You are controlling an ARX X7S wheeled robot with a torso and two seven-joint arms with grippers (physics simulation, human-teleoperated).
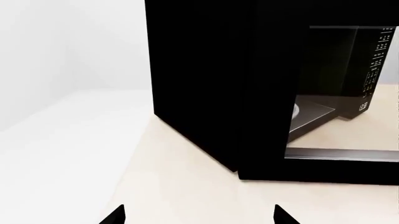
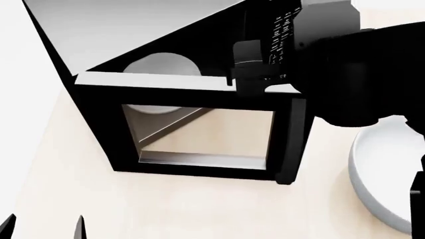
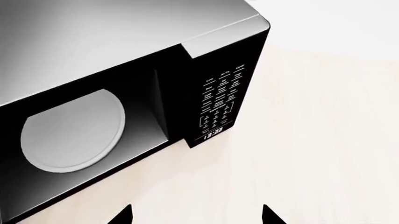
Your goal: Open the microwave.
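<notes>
The microwave (image 2: 119, 30), black with a grey top, stands on the counter with its door (image 2: 99, 124) swung partly open toward me. The door's vertical black handle (image 2: 290, 144) is at its free edge. Inside lies the white turntable (image 3: 72, 130), next to the keypad (image 3: 218, 102) with its lit clock. My right gripper (image 3: 198, 215) hovers above the counter in front of the keypad, open and empty; its arm (image 2: 345, 64) hides the microwave's right side. My left gripper (image 1: 199, 217) is open and empty, a short way off the microwave's black left side (image 1: 187, 70) and the door (image 1: 268, 93).
A pale round bowl (image 2: 381, 169) sits on the beige counter (image 2: 199, 209) to the right of the open door. The left gripper's fingertips (image 2: 79, 226) show at the lower left. A white surface (image 1: 56, 140) borders the counter on the left.
</notes>
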